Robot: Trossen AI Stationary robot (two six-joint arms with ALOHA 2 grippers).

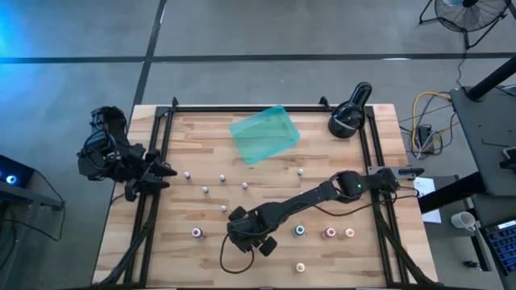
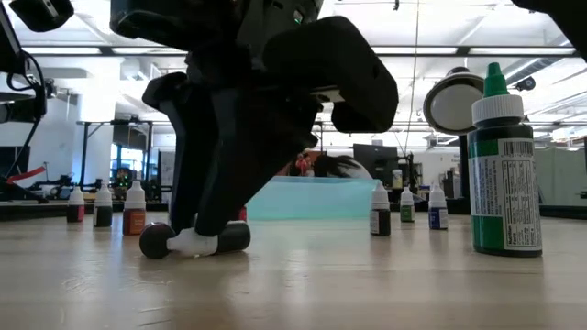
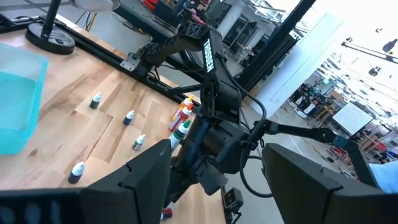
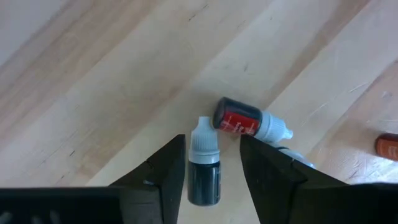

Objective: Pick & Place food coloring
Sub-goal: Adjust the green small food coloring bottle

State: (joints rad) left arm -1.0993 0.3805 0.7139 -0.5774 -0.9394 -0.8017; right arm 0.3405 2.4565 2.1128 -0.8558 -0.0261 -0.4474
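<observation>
Small white-capped food coloring bottles stand scattered over the wooden table (image 1: 121, 242), among them a pink one (image 1: 197, 233), a teal one (image 1: 299, 230) and a yellow one (image 1: 300, 267). My right gripper (image 1: 246, 234) (image 4: 213, 152) points down near the table's near edge. It is open, with its fingers on either side of a dark bottle (image 4: 204, 171) that lies on the wood. A red-labelled bottle (image 4: 239, 118) lies just beyond it, on its side. My left gripper (image 1: 165, 173) (image 3: 217, 171) waits open at the table's left edge. My right gripper comes from above, pointing down, and its fingers lie on either side of the dark bottle's body (image 4: 194, 177). One finger (image 4: 171, 174) stands close against the bottle and the other leaves a gap. Whether either finger touches it, I cannot tell.
A translucent teal tray (image 1: 264, 133) lies at the far middle of the table. A black round lamp-like device (image 1: 349, 118) stands at the far right corner. A green bottle (image 2: 504, 174) stands close to the low camera. Black rails (image 1: 165, 129) frame the table.
</observation>
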